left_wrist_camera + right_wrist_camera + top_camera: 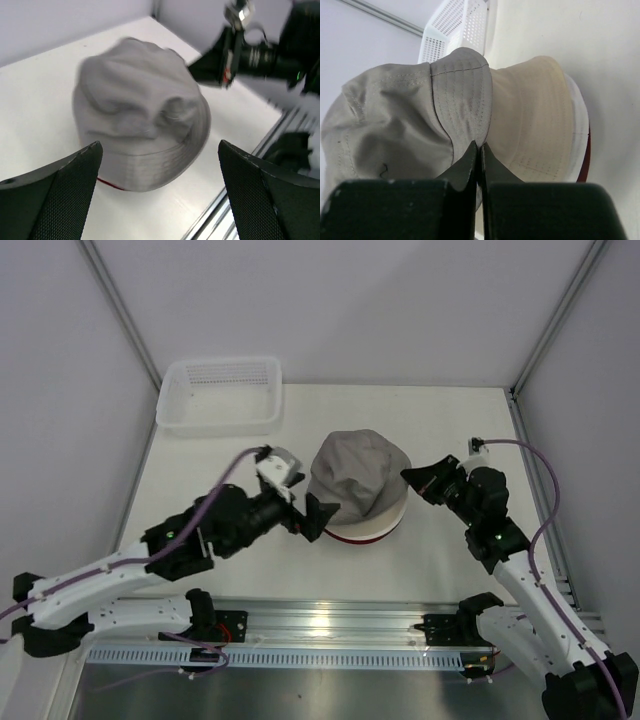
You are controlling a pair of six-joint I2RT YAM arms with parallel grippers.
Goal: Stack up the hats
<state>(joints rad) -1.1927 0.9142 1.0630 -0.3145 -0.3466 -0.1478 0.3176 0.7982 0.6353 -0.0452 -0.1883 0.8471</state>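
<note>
The hats lie in one stack at the table's middle. The grey hat [355, 475] is on top, also in the left wrist view [135, 115] and right wrist view [395, 125]. Under it show the beige hat [535, 115], the white hat's brim [580, 125] [378, 530] and the dark red hat's edge [585, 162] [350, 539] [107, 184]. My right gripper [480, 146] [408, 478] is shut on the grey hat's right brim, which is lifted off the beige hat. My left gripper [159, 150] [312, 515] is open and empty, just left of the stack.
A white mesh basket [220, 395] stands at the back left, also in the right wrist view [455, 25]. A metal rail [330, 625] runs along the table's near edge. White walls close in the left, back and right.
</note>
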